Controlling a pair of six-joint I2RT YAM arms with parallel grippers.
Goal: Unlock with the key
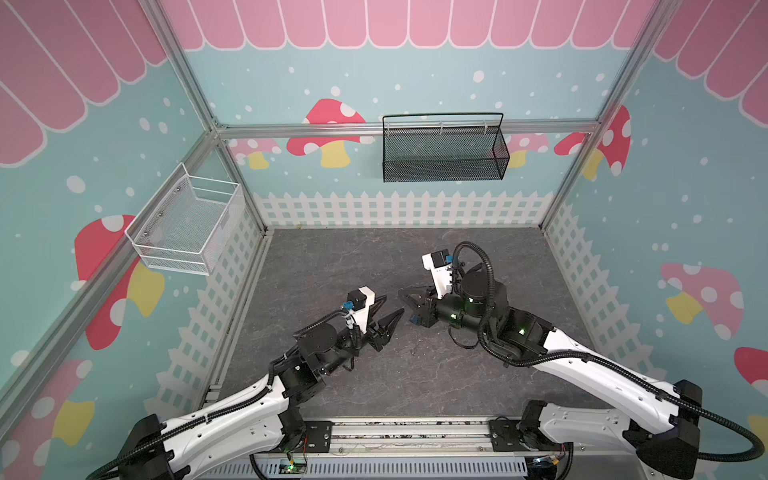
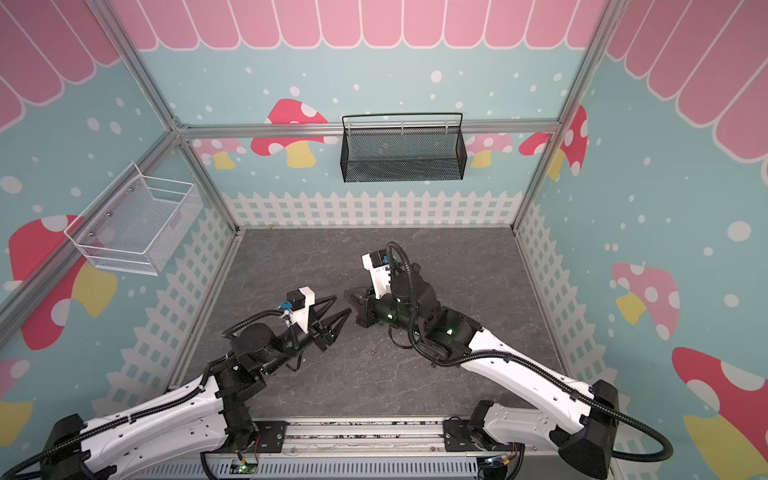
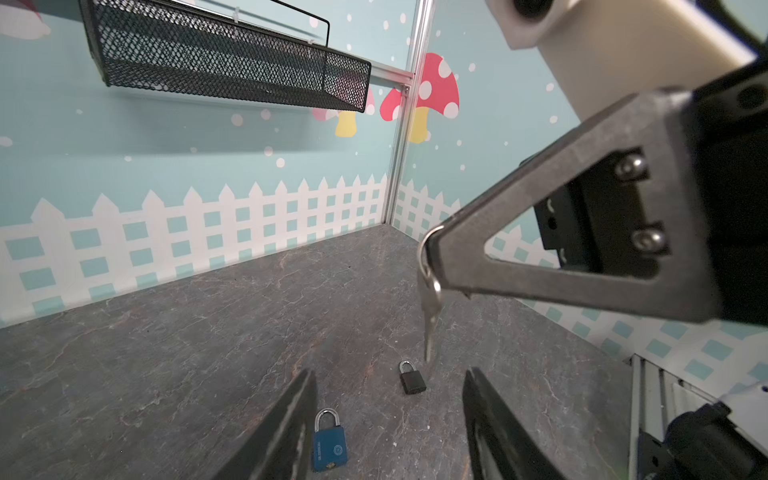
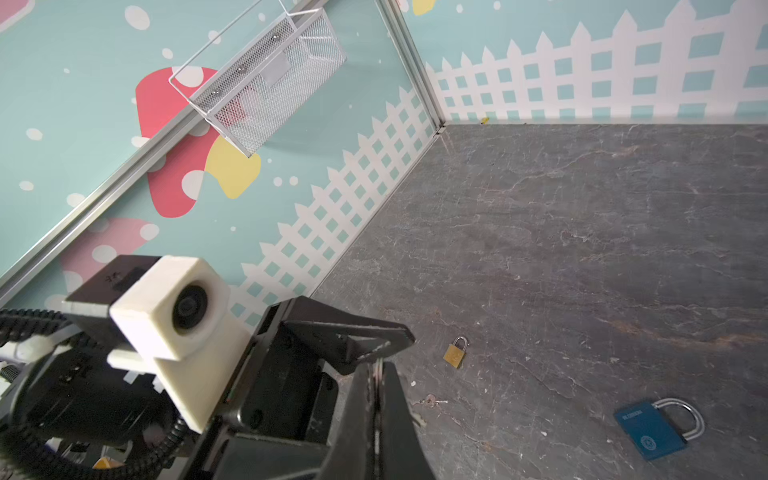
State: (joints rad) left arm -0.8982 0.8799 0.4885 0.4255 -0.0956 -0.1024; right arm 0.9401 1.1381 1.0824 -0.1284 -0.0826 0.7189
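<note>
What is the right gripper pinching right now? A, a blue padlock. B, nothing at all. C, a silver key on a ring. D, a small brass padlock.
C: in the left wrist view the silver key dangles by its ring from the tips of the shut right gripper.

**One brand name, on the blue padlock**

We find only one piece of lettering that can be read. It stands on the blue rectangular padlock [image 4: 650, 432] with the silver shackle. A line of small pale capitals runs along one edge of its flat face. In the right wrist view we read it as "BLOSSOM", though the letters are tiny and slightly blurred. On the same face sits a round pale emblem whose inner marks we cannot make out. In the left wrist view the same padlock [image 3: 329, 446] shows that line and emblem again, too small for us to read. Any marking on the small brass padlock [image 4: 455, 354] is likewise too small to tell.
</note>
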